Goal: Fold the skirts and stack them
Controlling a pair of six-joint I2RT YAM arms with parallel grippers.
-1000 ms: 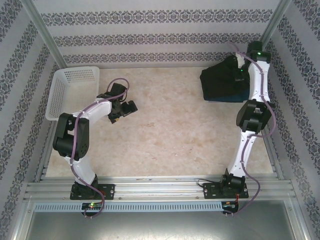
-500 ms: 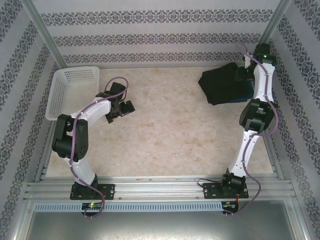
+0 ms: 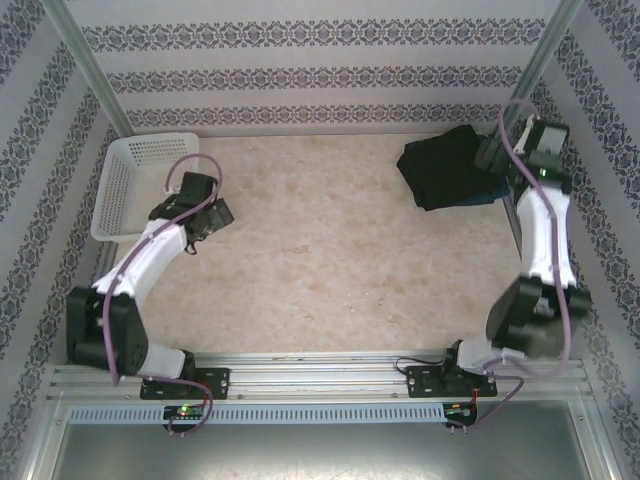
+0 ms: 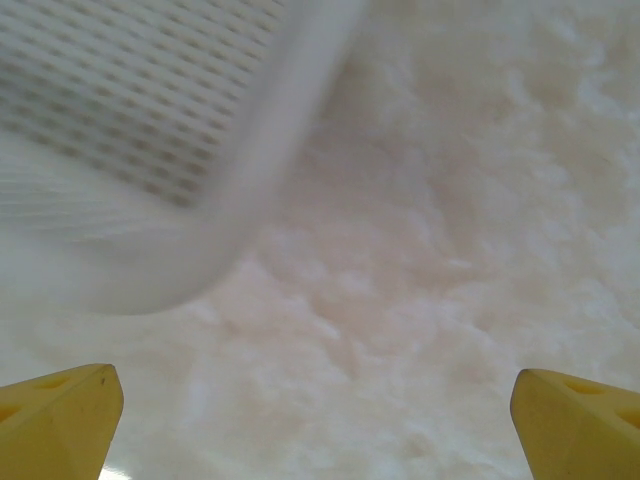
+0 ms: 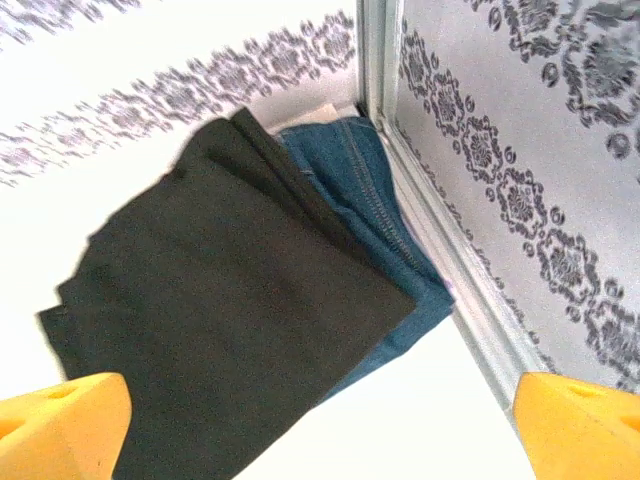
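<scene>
The skirts lie stacked in the far right corner of the table. A folded black skirt (image 3: pixel 445 170) (image 5: pixel 230 310) rests on a folded dark teal-blue skirt (image 3: pixel 493 192) (image 5: pixel 372 190), whose edge shows along the wall side. My right gripper (image 3: pixel 490 158) (image 5: pixel 320 440) hovers over the stack's right edge, open, with nothing between its yellow fingertips (image 5: pixel 60 420). Far from the stack, my left gripper (image 3: pixel 212 218) (image 4: pixel 320 430) hangs open and empty over the table, beside the basket.
A white mesh basket (image 3: pixel 112 190) (image 4: pixel 150 90) stands at the far left edge. The patterned wall (image 5: pixel 520 150) and a metal frame rail (image 5: pixel 470 290) run close along the stack's right side. Bare cream tabletop (image 3: pixel 330 250) spans the middle.
My right gripper has opened, let go of the black skirt and drawn back to the right; the skirt now lies flat. My left arm has swung left toward the basket.
</scene>
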